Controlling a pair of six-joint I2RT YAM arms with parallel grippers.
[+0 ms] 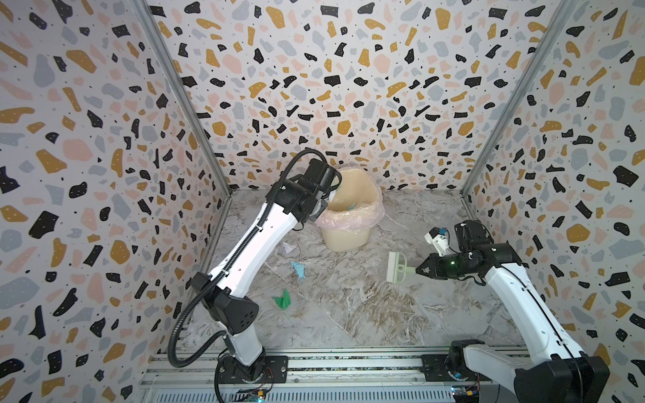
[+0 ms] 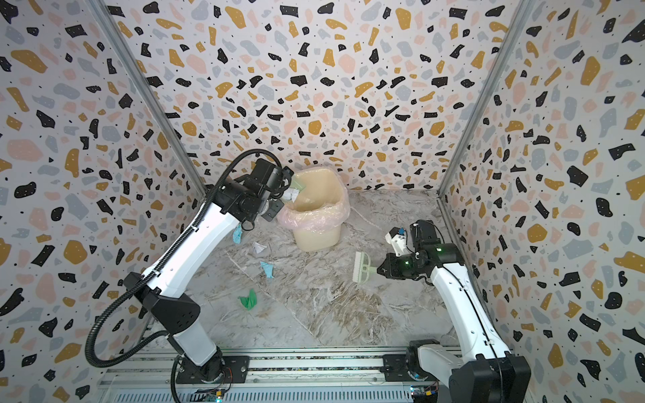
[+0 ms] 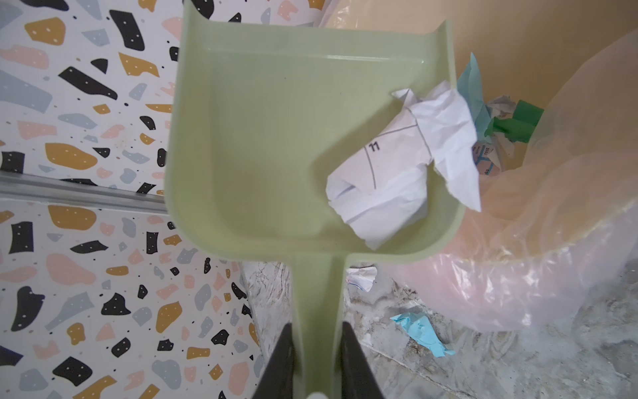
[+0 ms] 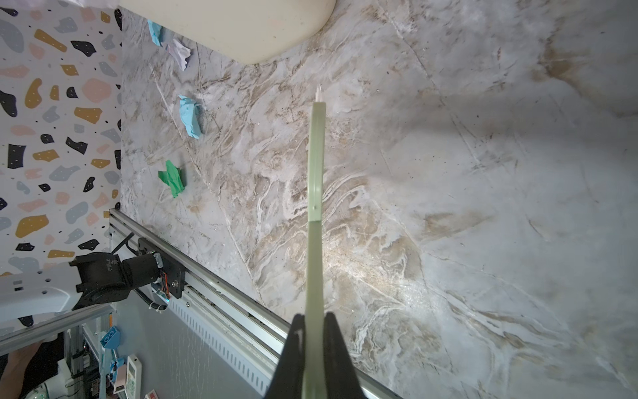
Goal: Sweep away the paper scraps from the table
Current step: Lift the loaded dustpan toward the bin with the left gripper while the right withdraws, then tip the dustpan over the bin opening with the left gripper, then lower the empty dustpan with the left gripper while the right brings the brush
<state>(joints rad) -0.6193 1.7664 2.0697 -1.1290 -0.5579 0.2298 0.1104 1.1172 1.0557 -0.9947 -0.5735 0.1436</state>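
Note:
My left gripper (image 3: 317, 328) is shut on the handle of the pale green dustpan (image 3: 276, 138), which is held tilted at the bin's rim. A white crumpled paper scrap (image 3: 397, 172) lies at the pan's side wall, hanging over the bin. More paper scraps (image 3: 514, 126) lie inside the bin. On the table (image 1: 366, 314) lie a white scrap (image 1: 288, 247), a light blue one (image 1: 299, 269) and a green one (image 1: 282, 299); another light blue scrap (image 2: 237, 234) shows beside the left arm. My right gripper (image 4: 315, 316) is shut on the handle of the pale green brush (image 1: 398, 267), right of the scraps.
The cream bin (image 1: 345, 240) with a pink liner stands at the back middle of the table. Terrazzo walls (image 1: 104, 174) close in the left, back and right sides. A metal rail (image 1: 349, 363) carrying both arm bases runs along the front edge.

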